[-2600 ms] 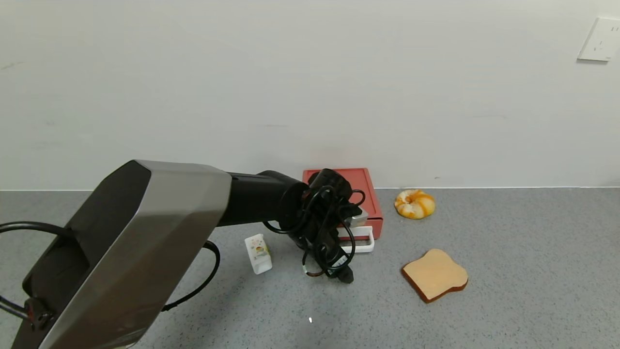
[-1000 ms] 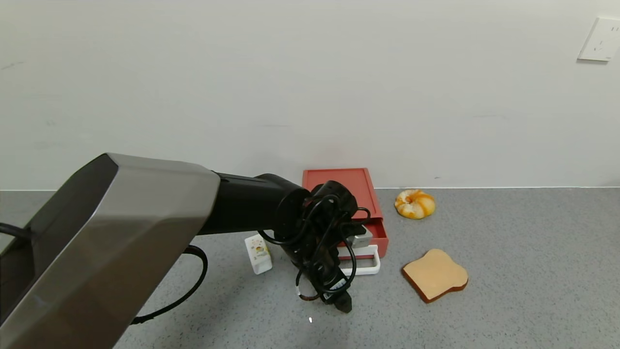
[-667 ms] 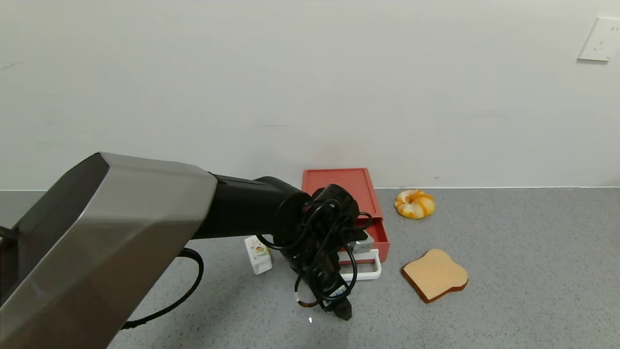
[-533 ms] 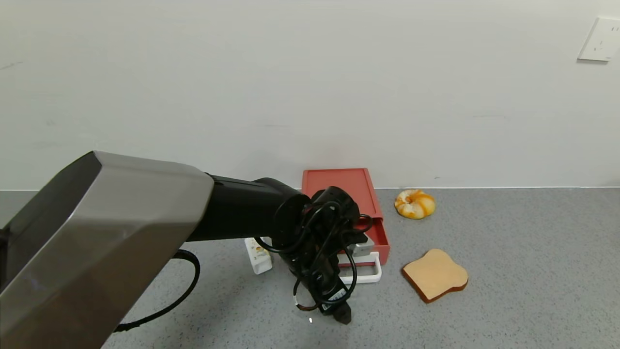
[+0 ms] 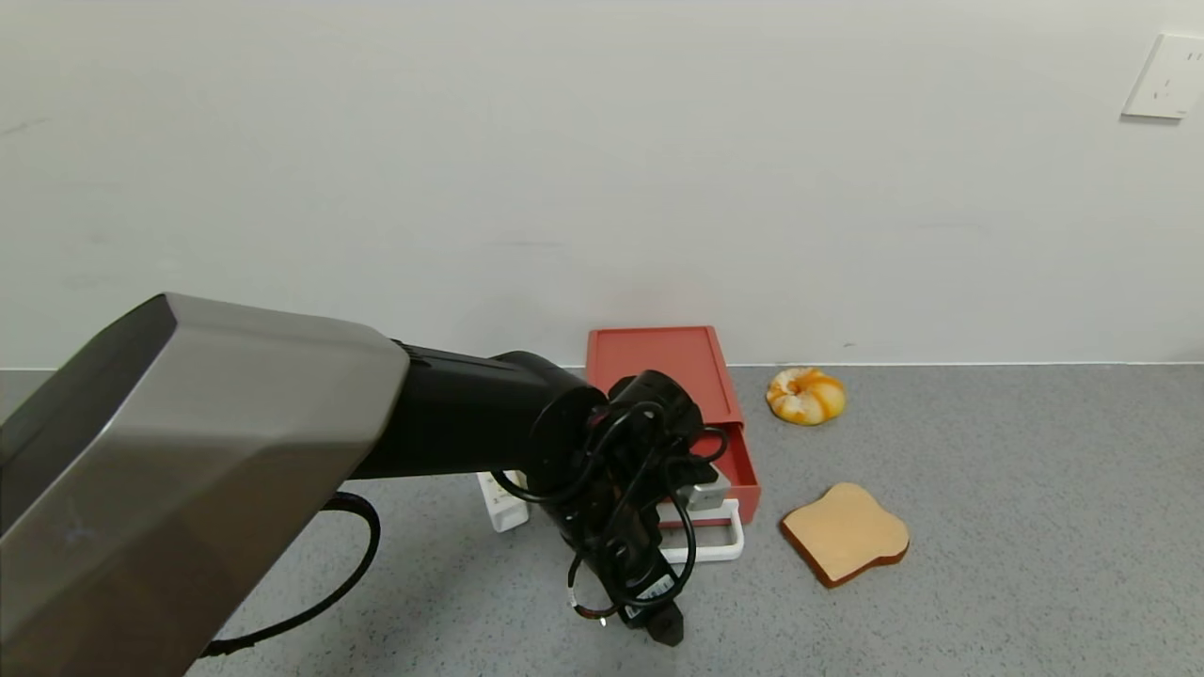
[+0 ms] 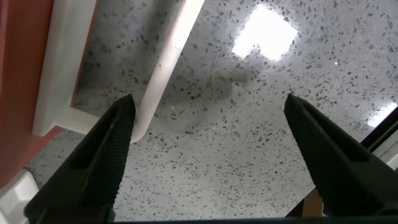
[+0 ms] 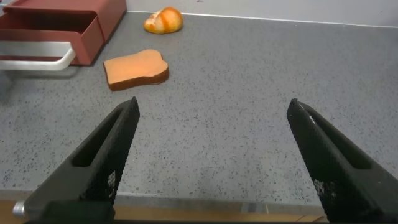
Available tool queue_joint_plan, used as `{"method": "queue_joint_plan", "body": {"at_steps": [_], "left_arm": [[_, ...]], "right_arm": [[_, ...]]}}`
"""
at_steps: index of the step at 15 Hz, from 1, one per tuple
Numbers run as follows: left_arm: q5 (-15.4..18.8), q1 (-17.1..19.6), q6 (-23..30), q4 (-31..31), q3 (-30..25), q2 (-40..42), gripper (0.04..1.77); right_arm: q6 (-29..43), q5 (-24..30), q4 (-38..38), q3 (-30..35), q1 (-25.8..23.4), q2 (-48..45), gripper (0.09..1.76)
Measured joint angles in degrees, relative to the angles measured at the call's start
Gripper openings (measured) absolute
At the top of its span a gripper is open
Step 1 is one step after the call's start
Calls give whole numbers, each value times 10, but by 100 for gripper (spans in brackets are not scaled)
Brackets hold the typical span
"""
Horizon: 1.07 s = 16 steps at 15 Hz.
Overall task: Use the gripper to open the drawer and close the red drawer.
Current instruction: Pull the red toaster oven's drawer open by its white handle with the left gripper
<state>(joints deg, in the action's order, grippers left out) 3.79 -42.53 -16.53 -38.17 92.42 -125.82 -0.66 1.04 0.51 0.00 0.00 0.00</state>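
Note:
The brick-red drawer box (image 5: pixel 663 362) stands against the wall, with its drawer (image 5: pixel 743 470) pulled partly out. The white loop handle (image 5: pixel 720 545) points toward me. My left gripper (image 5: pixel 663 625) hangs just in front of the handle, low over the table. In the left wrist view the left gripper (image 6: pixel 208 102) is open and empty, and the handle's bar (image 6: pixel 163 68) ends right beside one finger (image 6: pixel 106 158). My right gripper (image 7: pixel 212 104) is open and empty over the table's front edge, out of the head view. From there I see the drawer (image 7: pixel 59 28).
A bread slice (image 5: pixel 845 532) lies right of the handle and a swirled bun (image 5: pixel 805 395) lies near the wall. Both show in the right wrist view, the slice (image 7: pixel 135 68) and the bun (image 7: pixel 163 20). A small white carton (image 5: pixel 497 498) is half hidden behind my left arm.
My left gripper has drawn back toward me. The drawer and its white handle have slid out of the red box with it.

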Motion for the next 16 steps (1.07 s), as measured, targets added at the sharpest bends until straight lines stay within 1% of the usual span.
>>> {"method": "queue_joint_plan", "body": {"at_steps": [7,11,16], "left_arm": [[3,-12,11,0,-27,16,172],[3,-22,23,36,-58,26,172],[3,-30,36,38,-79,37,172]], "right_arm": [[0,0,0,0,0,0,174],[0,0,0,0,0,0,174],[0,0,0,0,0,0,174]]}}
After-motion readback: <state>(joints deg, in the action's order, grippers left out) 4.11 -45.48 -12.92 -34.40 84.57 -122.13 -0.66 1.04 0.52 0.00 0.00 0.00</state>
